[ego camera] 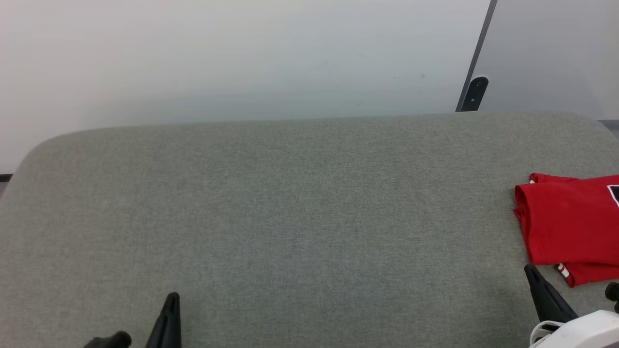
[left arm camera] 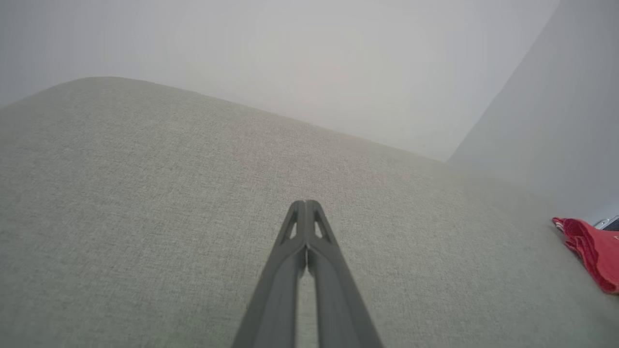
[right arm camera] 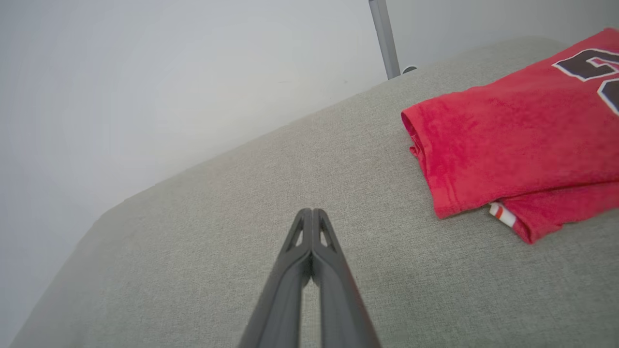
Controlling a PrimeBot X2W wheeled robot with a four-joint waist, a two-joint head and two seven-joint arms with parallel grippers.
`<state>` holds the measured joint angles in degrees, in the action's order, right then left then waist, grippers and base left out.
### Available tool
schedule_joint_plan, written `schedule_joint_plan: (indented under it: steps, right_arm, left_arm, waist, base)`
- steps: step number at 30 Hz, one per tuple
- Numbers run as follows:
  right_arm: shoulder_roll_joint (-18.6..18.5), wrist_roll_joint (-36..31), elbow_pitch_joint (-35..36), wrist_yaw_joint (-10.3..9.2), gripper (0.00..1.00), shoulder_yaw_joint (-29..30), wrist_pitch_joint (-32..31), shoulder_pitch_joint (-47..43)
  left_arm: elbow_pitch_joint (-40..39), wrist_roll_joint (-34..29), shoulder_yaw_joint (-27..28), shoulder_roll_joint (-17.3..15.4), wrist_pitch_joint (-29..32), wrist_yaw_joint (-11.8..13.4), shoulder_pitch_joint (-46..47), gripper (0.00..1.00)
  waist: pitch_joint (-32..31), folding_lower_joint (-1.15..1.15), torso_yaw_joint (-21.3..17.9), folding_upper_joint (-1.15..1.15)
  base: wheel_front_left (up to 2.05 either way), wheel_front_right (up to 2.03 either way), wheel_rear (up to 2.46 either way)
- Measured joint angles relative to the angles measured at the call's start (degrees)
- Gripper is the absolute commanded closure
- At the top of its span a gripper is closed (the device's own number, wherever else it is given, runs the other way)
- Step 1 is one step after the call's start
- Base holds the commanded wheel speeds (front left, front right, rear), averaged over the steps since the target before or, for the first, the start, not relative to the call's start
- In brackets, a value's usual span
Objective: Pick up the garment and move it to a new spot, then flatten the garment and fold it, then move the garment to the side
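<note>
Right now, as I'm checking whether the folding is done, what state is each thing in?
garment: folded, lying on the right side of the grey fabric surface, held by nothing.
left gripper: shut, empty, above bare fabric.
right gripper: shut, empty, near the garment but apart from it.

The grey fabric worktop (ego camera: 290, 217) lay open across its left and middle, giving free passage there. A folded red shirt (ego camera: 570, 222) took up the right edge. A pale wall (ego camera: 242, 58) and a dark post (ego camera: 476, 92) closed off the back.
</note>
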<state>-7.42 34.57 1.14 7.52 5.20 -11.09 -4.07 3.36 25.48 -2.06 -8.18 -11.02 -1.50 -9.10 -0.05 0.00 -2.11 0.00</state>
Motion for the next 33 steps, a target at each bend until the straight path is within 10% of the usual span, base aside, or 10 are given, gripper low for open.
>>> schedule_joint_plan:
  steps: [33]
  right_arm:
    - [1.85,23.18,-6.22,-0.01,1.0,0.4,1.77,4.09]
  left_arm:
    - [4.42,27.62,2.96,1.8,6.77,-2.37,6.04,1.0]
  waist:
    - [0.07,0.0,0.62,0.0]
  base:
    - [0.0,0.0,0.0]
